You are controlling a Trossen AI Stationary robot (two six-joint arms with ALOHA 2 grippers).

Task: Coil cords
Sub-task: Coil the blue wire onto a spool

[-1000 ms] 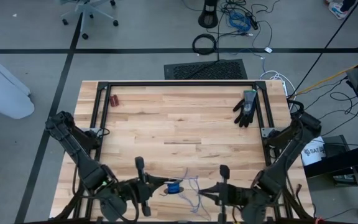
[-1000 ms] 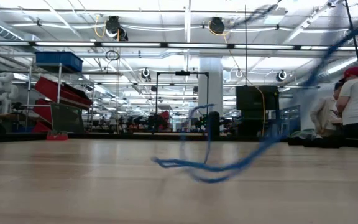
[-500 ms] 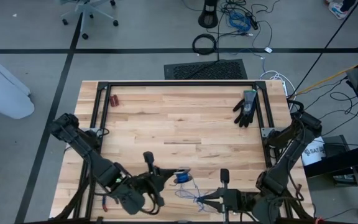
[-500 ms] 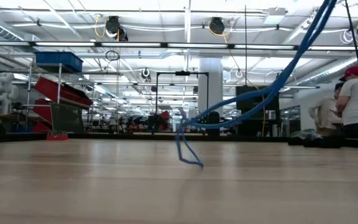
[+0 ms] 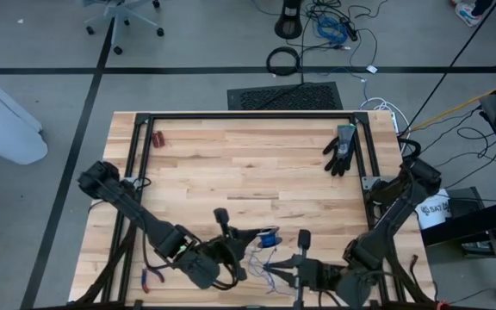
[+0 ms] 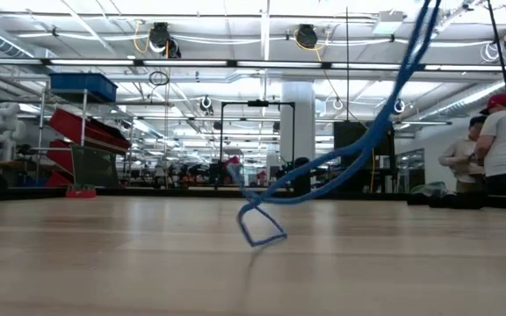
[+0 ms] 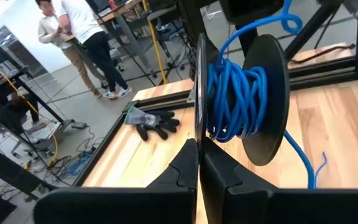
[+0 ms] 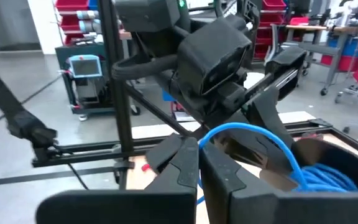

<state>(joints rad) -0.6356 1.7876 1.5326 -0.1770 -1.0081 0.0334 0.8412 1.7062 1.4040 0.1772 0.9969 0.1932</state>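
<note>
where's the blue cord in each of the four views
High view: blue cord near the table's front edge, between the two grippers.
Low view: a strand hanging from the top right down to a small loop on the wood.
Left wrist view: wound on a black spool.
Right wrist view: an arc.
Shared landmark: black glove, also in the left wrist view.

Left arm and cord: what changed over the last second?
The left gripper swung rightward along the near edge, carrying the blue cord wound on a dark spool toward the right gripper, which shifted slightly left. In the low view the cord's slack lifted, leaving a small loop touching the table. Both grippers stayed shut; the glove and pliers did not move.
</note>
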